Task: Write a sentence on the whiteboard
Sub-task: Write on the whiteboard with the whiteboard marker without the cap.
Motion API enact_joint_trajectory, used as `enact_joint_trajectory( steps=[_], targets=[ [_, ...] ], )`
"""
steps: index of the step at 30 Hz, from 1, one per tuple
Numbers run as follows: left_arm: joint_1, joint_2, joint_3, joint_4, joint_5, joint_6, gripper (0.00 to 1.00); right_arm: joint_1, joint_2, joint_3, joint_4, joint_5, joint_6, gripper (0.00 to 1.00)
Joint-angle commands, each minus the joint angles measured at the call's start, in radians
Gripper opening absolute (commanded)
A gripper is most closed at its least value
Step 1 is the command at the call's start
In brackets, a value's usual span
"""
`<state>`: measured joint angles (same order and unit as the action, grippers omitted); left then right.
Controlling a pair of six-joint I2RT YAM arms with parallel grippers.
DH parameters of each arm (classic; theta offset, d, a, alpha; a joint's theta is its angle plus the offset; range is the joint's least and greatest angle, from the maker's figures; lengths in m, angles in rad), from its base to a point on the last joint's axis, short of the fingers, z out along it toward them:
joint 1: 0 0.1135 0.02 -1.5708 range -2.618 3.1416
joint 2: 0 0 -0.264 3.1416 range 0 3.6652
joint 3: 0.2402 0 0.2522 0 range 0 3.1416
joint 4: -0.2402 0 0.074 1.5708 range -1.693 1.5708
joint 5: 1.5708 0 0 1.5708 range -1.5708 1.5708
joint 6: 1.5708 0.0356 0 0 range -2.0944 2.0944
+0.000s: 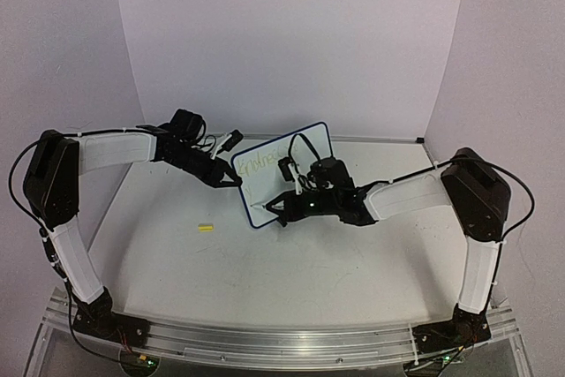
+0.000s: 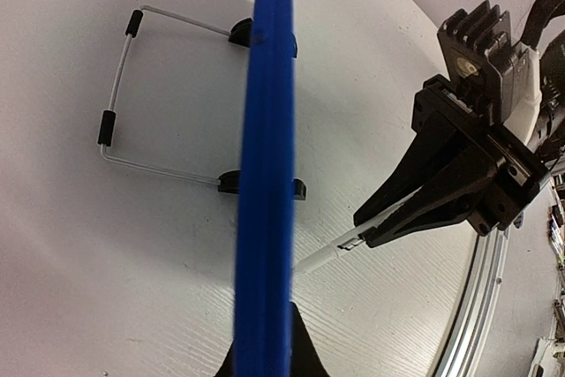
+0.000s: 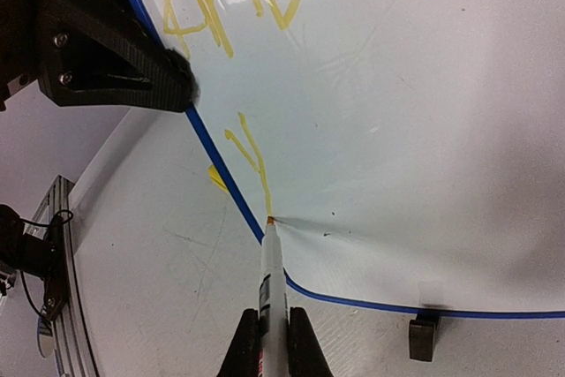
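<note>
With the left end effector (image 3: 172,86) clamping the whiteboard (image 3: 397,130), the right end effector (image 3: 274,328) grips the marker (image 3: 272,275), apparently starting line two, which needs steady rightward strokes next.

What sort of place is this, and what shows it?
Probably a robot lab's test cell: a left arm and right arm bolted to a metal rail, plain walls boxing in the table, a whiteboard propped up for writing.
</note>
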<state>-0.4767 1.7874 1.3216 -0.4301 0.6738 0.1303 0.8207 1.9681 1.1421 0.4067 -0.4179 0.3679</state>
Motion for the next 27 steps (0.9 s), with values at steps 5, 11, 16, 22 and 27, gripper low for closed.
enact_joint_trajectory(
  steps=[5, 11, 16, 22, 27],
  targets=[
    [-0.001, 0.005, 0.048, -0.017, 0.0, 0.015, 0.0, 0.0, -0.144, -0.053, -0.002, 0.0, 0.004, 0.0],
    [-0.001, 0.005, 0.048, -0.019, -0.001, 0.015, 0.0, -0.019, -0.16, -0.056, -0.002, -0.037, 0.0, 0.0],
    [-0.001, 0.003, 0.047, -0.018, -0.003, 0.016, 0.0, -0.036, -0.123, -0.031, 0.003, -0.053, -0.005, 0.0],
    [-0.001, 0.004, 0.045, -0.02, -0.006, 0.018, 0.0, -0.049, -0.087, -0.002, 0.012, -0.042, 0.005, 0.0],
    [-0.001, 0.005, 0.045, -0.02, -0.006, 0.018, 0.0, -0.049, -0.067, 0.019, 0.013, -0.035, 0.002, 0.0]
  ],
)
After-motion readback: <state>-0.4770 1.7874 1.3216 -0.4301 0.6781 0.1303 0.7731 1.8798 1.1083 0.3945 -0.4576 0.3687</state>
